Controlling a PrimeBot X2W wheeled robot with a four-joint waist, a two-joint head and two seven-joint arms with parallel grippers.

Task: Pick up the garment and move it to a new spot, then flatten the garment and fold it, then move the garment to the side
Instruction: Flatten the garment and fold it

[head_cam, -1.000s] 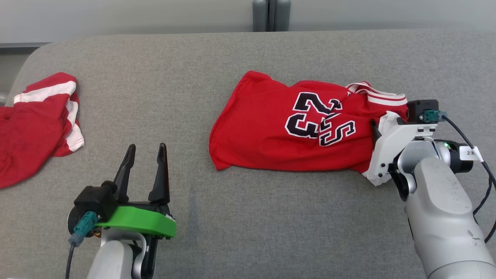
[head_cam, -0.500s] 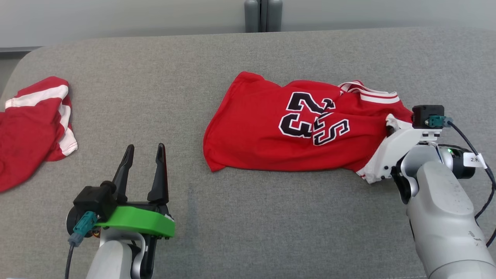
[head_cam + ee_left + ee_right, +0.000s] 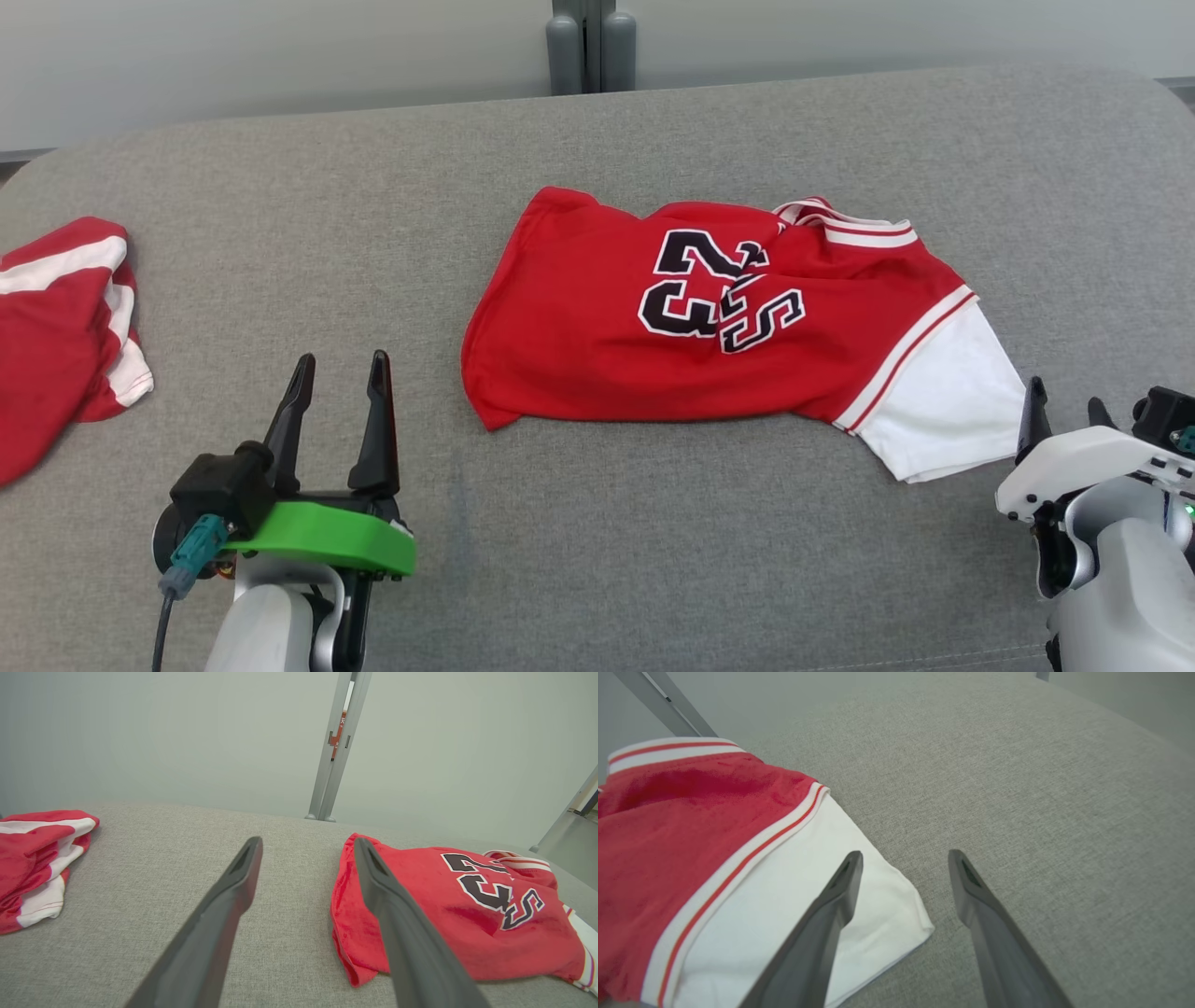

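— So, where is the red knit jersey (image 3: 653, 355) with the black numerals?
— Midway across the grey woven tabletop (image 3: 597, 560), between the two arms; its body is rumpled and creased across the number, and its white sleeve (image 3: 943, 401) is spread toward the right; a second red-and-white cloth (image 3: 56, 327) lies well apart at the far left.
— And the grippers?
— The left gripper (image 3: 341, 357) hovers near the jersey's hem end, fingers apart and empty; the right gripper (image 3: 1064, 394) stands just beside the sleeve's corner, fingers likewise apart, holding nothing; in the right wrist view one finger crosses the sleeve, the other the bare tabletop; whether either touches, I cannot tell.
— Which step, then?
— Flattening, I judge; the jersey looks placed but not smooth, and no fold is made yet.
— Next move?
— Probably a pinch at the hem on one side and at the sleeve on the other; then a gentle outward pull to draw out the crease; too deep a bite may bunch both layers.
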